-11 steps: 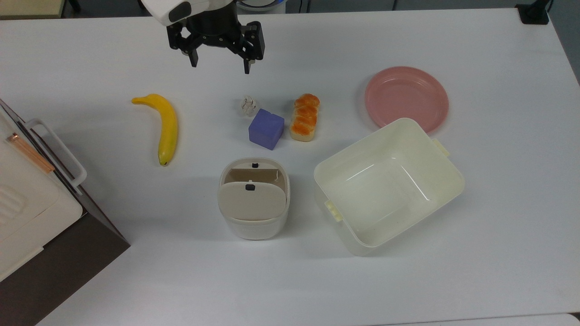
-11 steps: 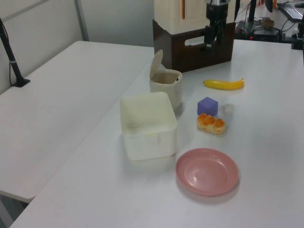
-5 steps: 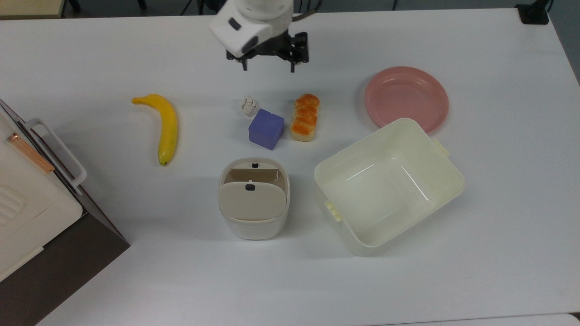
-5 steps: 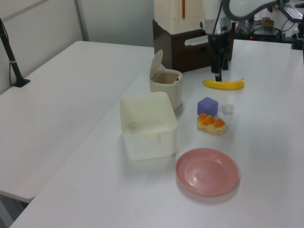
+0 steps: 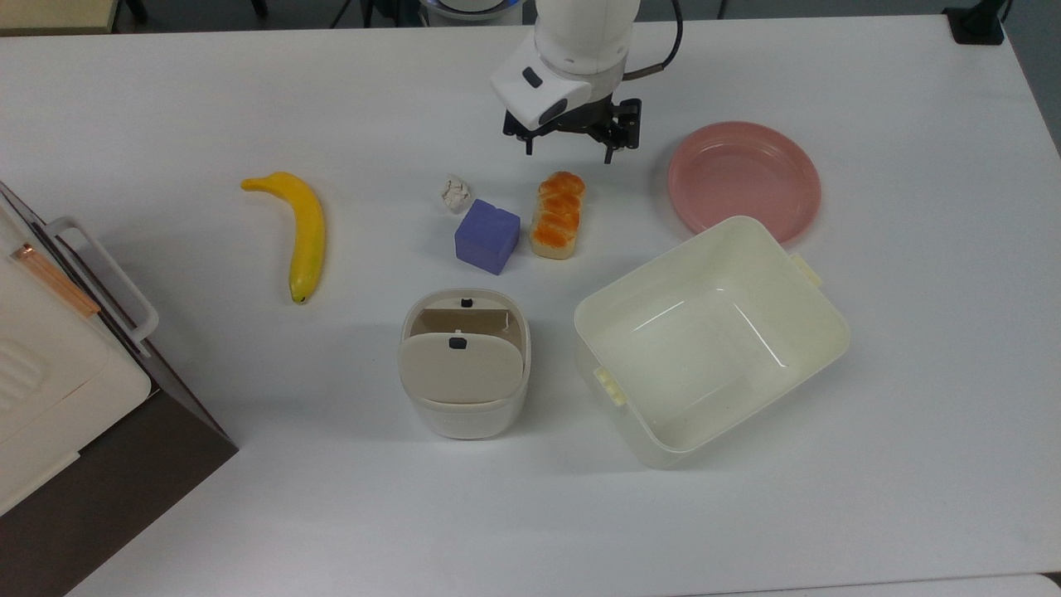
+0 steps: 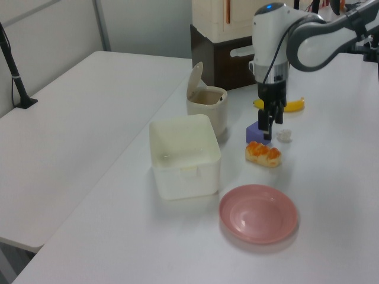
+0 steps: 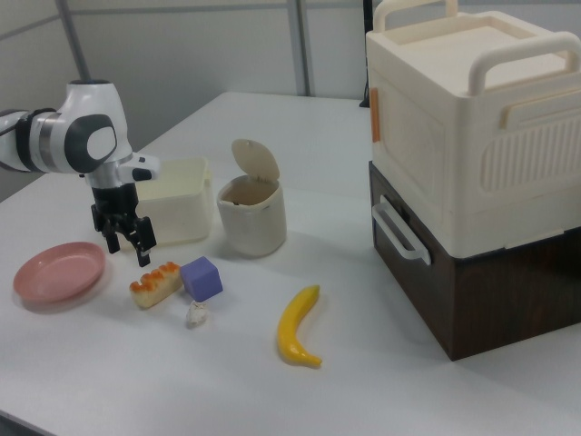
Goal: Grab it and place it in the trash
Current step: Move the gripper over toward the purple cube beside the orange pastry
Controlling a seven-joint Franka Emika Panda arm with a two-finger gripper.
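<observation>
Leftmost in the top view lies a banana [image 5: 300, 230]; next, the paper wad [image 5: 454, 192] rests on the table just beside the purple cube [image 5: 486, 236]; the lidded trash bin [image 5: 463, 362] stands nearer the camera, its lid swung up; the gripper [image 5: 569, 150] hovers above the bread [image 5: 557, 214], fingers spread apart, holding nothing.

Banana [image 6: 293, 105] partly behind arm [image 6: 269, 53], seemingly.

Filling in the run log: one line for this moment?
hand: open, above table | paper wad: on table beside purple cube | trash bin: lid ajar
</observation>
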